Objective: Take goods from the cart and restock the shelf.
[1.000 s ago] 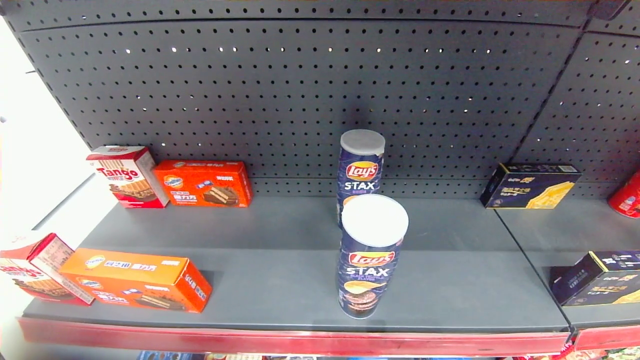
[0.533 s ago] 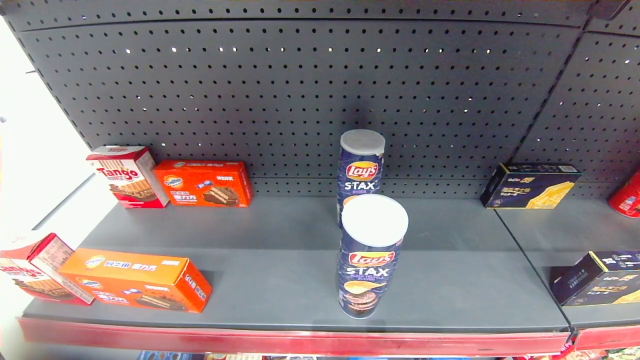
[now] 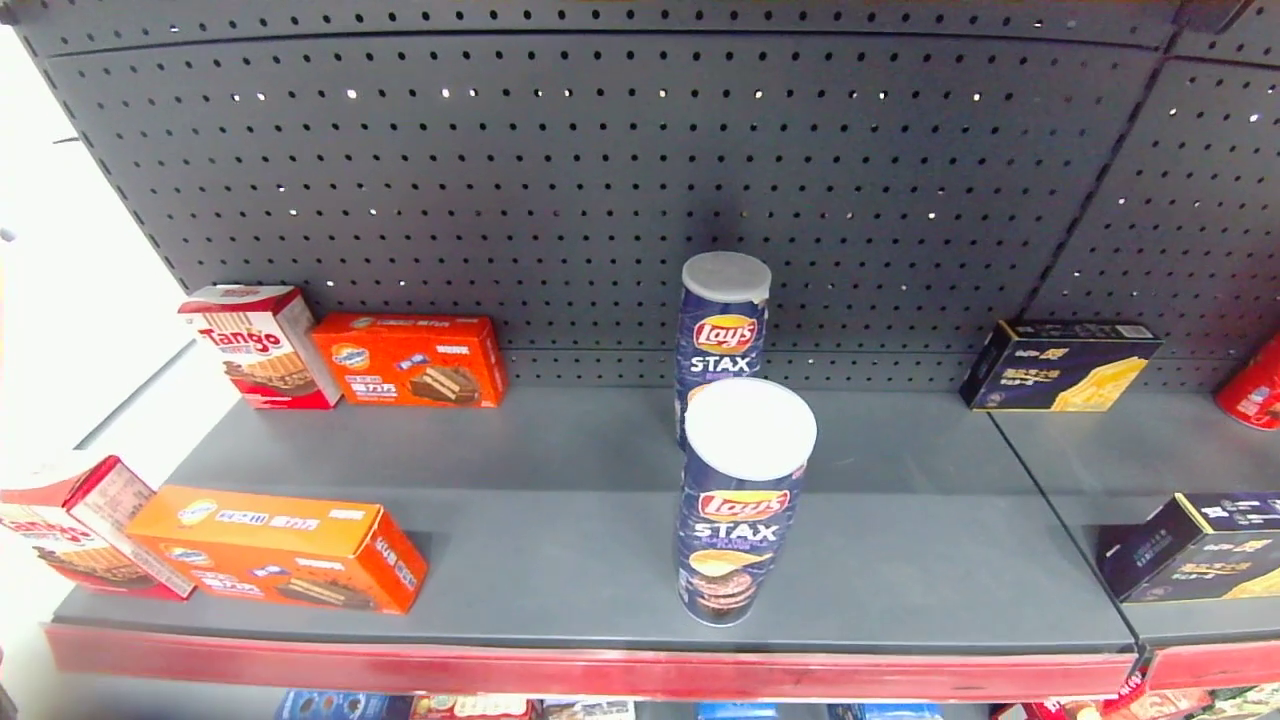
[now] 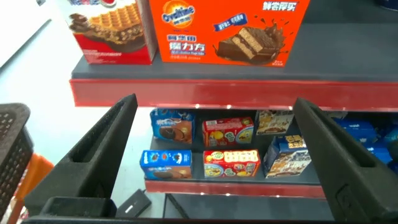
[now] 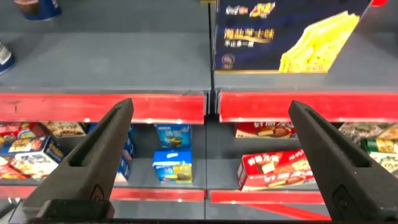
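A dark grey shelf [image 3: 560,520] with a red front lip runs across the frame beneath a perforated back panel [image 3: 600,170]. Two chip cans stand upright at centre, long axes vertical, lids up and labels facing out. The front can [image 3: 740,520] is near the lip, and the rear can [image 3: 722,320] stands close behind it by the panel. An orange box [image 3: 280,545] lies at lower left. The left claw [image 4: 214,104] and right claw [image 5: 211,107] both gape wide, holding nothing.

The front chip can [image 3: 738,530] is navy, the shelf lip [image 3: 600,672] red, backboard [image 3: 560,170] grey.
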